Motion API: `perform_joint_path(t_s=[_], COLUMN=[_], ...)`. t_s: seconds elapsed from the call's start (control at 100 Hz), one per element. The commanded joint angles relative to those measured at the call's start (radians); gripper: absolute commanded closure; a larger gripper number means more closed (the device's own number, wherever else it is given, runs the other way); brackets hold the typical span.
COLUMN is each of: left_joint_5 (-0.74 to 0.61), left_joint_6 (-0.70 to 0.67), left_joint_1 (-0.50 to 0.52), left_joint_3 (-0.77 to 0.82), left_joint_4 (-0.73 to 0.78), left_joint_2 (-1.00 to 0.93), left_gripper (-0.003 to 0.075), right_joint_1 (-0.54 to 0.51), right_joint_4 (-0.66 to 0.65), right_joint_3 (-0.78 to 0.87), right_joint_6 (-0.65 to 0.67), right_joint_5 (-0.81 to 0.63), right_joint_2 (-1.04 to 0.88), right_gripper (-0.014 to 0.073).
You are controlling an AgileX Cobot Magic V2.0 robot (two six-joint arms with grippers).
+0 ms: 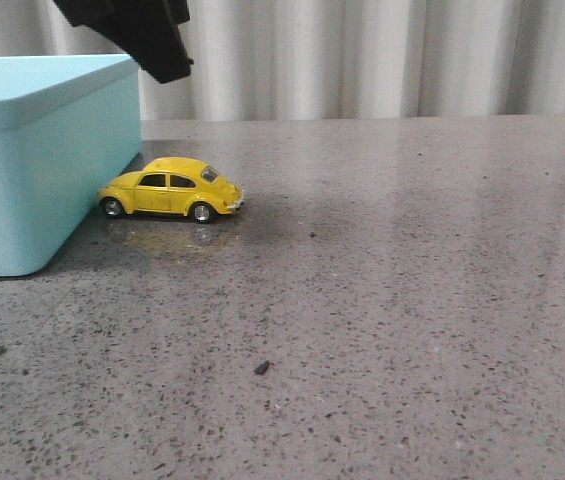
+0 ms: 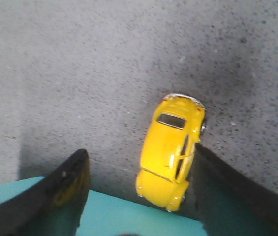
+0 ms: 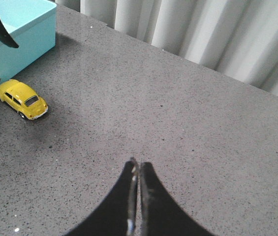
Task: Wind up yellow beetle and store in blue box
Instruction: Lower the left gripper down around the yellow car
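The yellow beetle (image 1: 172, 188) stands on its wheels on the grey table, its front close to the blue box (image 1: 32, 180). My left gripper (image 1: 162, 60) hangs above the car and the box's corner. In the left wrist view it (image 2: 139, 150) is open and holds nothing. The beetle (image 2: 173, 152) lies below it, nearer one finger, beside the box's rim (image 2: 129, 216). My right gripper (image 3: 138, 164) is shut and empty over bare table, well away from the beetle (image 3: 20, 98) and the box (image 3: 20, 29).
A speckled grey tabletop (image 1: 412, 300) stretches to the right of the car. A small dark speck (image 1: 261, 367) lies on it near the front. A white curtain (image 1: 382, 55) hangs behind the table's far edge.
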Motion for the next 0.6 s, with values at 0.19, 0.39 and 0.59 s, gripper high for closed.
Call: perform_joint_path(t_s=[0.19, 0.39, 0.59], left_joint_5=[-0.01, -0.003, 0.046], left_joint_6=[-0.002, 0.011, 0.244], left_joint_1=[0.008, 0.06, 0.12], left_joint_3=[-0.033, -0.033, -0.033], left_joint_4=[-0.092, -0.121, -0.19], left_joint_2=[0.008, 0.032, 0.038], left_gripper=[0.021, 0.0264, 0.0271], right_joint_1=[0.025, 0.057, 0.057], right_joint_4=[0.003, 0.003, 0.003], right_joint_3=[-0.024, -0.024, -0.024], right_joint_6=[-0.008, -0.008, -0.008], right_joint_5=[-0.081, -0.081, -0.081], right_joint_2=[0.002, 0.002, 0.002], right_gripper=[0.0635, 0.0635, 0.0635])
